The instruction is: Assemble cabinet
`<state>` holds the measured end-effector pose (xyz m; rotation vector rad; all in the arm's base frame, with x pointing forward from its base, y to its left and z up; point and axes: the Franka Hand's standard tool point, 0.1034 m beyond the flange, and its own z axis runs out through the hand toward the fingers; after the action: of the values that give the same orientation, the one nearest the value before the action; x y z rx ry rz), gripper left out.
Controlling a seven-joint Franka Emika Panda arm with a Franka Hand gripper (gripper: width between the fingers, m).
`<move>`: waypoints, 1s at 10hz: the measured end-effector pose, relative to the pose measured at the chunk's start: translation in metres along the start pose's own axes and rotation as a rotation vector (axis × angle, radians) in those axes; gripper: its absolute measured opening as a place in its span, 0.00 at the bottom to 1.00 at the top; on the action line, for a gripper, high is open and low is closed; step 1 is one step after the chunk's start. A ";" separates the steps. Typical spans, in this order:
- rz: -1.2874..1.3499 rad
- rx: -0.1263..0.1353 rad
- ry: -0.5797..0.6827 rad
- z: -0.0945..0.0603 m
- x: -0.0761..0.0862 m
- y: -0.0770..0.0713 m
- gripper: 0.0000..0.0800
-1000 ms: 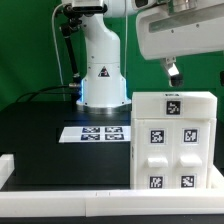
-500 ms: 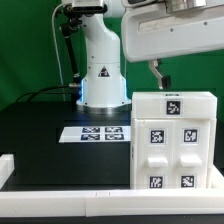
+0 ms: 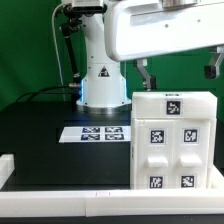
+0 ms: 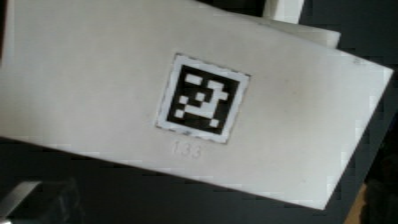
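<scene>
Jaws spread wide, empty | gripper (image 3: 178, 70) above cabinet (image 3: 172, 140) | cabinet at 6 o'clock below fingers (image 3: 143, 71)

Coded tags and one warning sign, no words to read.

The cabinet (image 3: 172, 140) carries square black-and-white coded tags on its top and front; beside it, the marker board (image 3: 96, 132) shows four more. Behind the cabinet, the robot base (image 3: 102, 82) bears a small triangular sign, perhaps a warning symbol.
</scene>
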<state>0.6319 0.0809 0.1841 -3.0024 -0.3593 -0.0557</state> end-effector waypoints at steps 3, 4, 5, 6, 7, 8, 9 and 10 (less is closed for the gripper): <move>-0.202 -0.005 0.003 0.000 0.000 0.003 1.00; -0.343 -0.016 0.023 0.000 0.001 0.004 1.00; -0.494 -0.036 0.037 0.000 -0.001 0.004 1.00; -0.623 -0.050 0.047 0.002 -0.004 0.003 1.00; -0.692 -0.050 0.042 0.004 -0.006 0.001 1.00; -0.837 -0.067 0.025 0.005 -0.006 -0.001 1.00; -0.928 -0.078 0.006 0.007 -0.008 -0.002 1.00; -1.008 -0.085 -0.012 0.010 -0.011 -0.001 1.00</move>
<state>0.6209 0.0801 0.1740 -2.5500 -1.8259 -0.1370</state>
